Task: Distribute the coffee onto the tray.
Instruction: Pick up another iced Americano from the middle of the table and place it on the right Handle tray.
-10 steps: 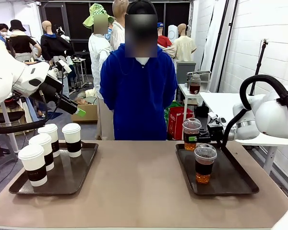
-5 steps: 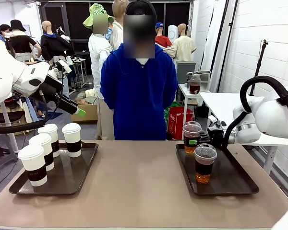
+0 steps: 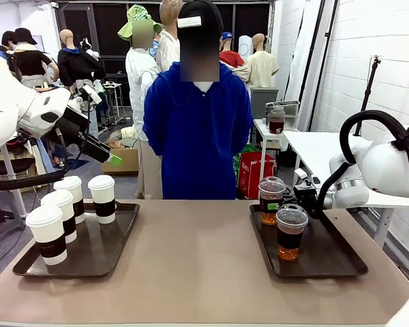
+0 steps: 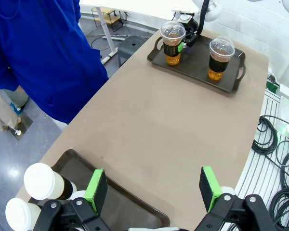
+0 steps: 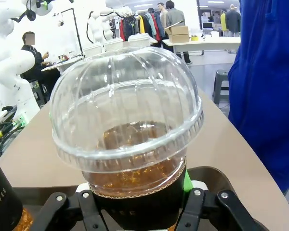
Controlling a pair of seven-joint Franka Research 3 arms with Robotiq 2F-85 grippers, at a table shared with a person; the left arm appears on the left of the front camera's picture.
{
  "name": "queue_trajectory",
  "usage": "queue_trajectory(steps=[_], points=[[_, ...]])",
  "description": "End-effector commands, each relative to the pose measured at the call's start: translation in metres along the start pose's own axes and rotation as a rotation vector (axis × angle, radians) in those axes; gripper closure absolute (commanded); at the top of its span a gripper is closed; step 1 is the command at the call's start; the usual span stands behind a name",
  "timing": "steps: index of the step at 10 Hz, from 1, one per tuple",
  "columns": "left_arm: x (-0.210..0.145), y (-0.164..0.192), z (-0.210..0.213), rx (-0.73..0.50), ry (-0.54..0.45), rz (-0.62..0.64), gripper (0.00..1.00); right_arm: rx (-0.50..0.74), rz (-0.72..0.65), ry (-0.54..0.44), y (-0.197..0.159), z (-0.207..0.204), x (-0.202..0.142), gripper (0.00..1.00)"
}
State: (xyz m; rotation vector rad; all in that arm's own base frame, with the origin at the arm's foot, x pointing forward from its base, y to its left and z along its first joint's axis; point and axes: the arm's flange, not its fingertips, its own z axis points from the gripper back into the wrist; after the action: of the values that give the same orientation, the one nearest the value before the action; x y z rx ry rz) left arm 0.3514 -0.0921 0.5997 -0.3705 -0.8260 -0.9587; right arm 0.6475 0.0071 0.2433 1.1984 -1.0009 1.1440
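Right end effector is clamping the far dome-lidded cup on the right tray, near the tabletop's far right corner. Left end effector is hovering, pads apart, above the left tray carrying four white paper cups.

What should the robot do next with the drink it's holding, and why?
Probably set it down on the right tray and let it go. The right end effector is shut on the far dome-lidded cup, which looks low over the right tray, close by the near dome-lidded cup.
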Motion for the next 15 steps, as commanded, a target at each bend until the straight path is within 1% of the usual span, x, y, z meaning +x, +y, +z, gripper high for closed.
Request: queue_trajectory(steps=[1, 8, 9, 10, 11, 15], points=[[-0.0016, 0.0008, 0.0004, -0.009, -0.003, 0.002, 0.0, -0.007, 0.009, -0.015, 0.0037, -0.0024, 0.002, 0.37], [-0.0016, 0.0008, 0.0004, -0.009, -0.003, 0.002, 0.0, -0.012, -0.01, 0.022, -0.0002, -0.0047, -0.0017, 0.37], [-0.0016, 0.0008, 0.0004, -0.009, -0.003, 0.002, 0.0, -0.013, -0.032, 0.033, -0.0005, -0.006, -0.002, 0.29], [-0.0016, 0.0008, 0.0004, -0.009, -0.003, 0.002, 0.0, -0.01, -0.033, 0.043, -0.0001, -0.0057, -0.0024, 0.09], [-0.0016, 0.0008, 0.0004, -0.009, -0.003, 0.002, 0.0, -0.013, -0.038, 0.048, 0.0001, -0.0049, -0.0023, 0.0], [-0.0016, 0.0008, 0.0004, -0.009, -0.003, 0.002, 0.0, -0.022, -0.059, 0.066, 0.0032, 0.0016, -0.0007, 0.0]])
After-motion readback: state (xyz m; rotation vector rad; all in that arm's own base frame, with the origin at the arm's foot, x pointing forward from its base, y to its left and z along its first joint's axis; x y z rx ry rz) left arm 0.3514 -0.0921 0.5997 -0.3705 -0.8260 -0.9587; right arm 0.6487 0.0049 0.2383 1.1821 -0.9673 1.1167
